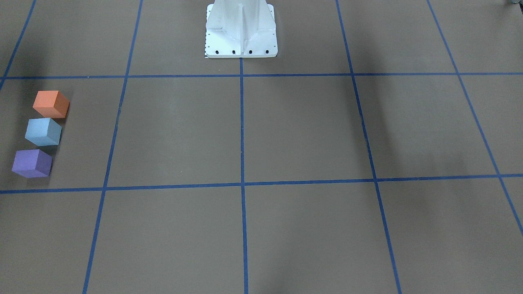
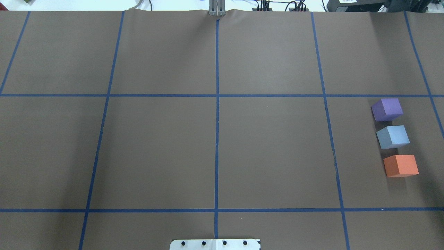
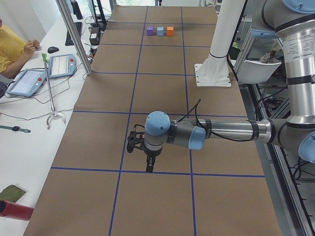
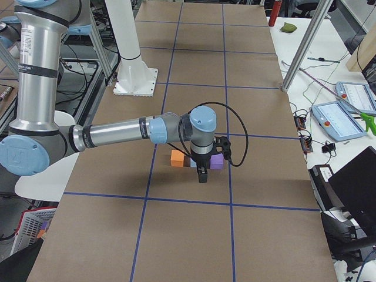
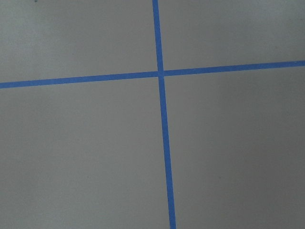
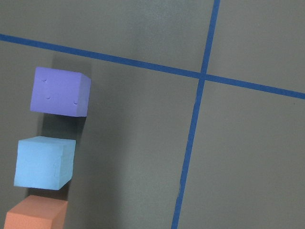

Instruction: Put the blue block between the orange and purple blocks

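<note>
The blue block (image 2: 392,136) sits on the table in a row between the purple block (image 2: 387,109) and the orange block (image 2: 401,165), with small gaps on both sides. The row shows in the front view as orange (image 1: 51,104), blue (image 1: 43,131) and purple (image 1: 32,163), and in the right wrist view (image 6: 45,162). My right gripper (image 4: 202,175) hangs above the table near the row and hides part of the blue block in the right side view. My left gripper (image 3: 147,164) hangs over bare table far from the blocks. Both grippers show only in side views, so I cannot tell whether they are open or shut.
The white robot pedestal (image 1: 241,30) stands at the middle of the robot's table edge. Blue tape lines (image 2: 217,104) form a grid on the brown table. A side bench with tablets (image 3: 61,65), cables and a seated person (image 3: 12,46) runs along the far edge.
</note>
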Tool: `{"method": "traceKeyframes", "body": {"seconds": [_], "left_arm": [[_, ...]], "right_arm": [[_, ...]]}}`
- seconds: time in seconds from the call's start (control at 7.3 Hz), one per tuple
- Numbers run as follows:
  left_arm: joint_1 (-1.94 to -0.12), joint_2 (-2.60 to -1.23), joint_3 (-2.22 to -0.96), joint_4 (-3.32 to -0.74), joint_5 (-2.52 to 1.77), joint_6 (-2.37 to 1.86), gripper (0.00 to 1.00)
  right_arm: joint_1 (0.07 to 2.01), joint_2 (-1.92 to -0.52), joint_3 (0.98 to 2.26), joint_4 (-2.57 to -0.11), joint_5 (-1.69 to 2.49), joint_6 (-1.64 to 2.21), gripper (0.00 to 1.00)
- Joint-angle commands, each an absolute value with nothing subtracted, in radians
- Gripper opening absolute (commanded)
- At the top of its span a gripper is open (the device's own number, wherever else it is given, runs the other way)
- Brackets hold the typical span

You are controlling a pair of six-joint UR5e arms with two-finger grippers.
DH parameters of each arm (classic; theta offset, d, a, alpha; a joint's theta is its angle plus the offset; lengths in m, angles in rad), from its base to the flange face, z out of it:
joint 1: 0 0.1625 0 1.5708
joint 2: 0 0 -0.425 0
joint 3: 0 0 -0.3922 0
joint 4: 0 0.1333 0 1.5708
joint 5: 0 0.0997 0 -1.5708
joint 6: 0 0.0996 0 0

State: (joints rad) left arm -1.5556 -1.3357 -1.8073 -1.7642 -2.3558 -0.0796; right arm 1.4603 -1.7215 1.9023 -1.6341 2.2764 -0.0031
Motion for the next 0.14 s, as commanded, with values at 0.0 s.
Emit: {"method": "traceKeyframes", "body": {"seconds": [0.0], "left_arm": [[-1.555,-1.333,-1.786,-1.763,-2.356,-0.08,1.0]], "right_arm": [[1.46,-1.724,1.888,-1.631,2.276,-0.003,1.0]]}}
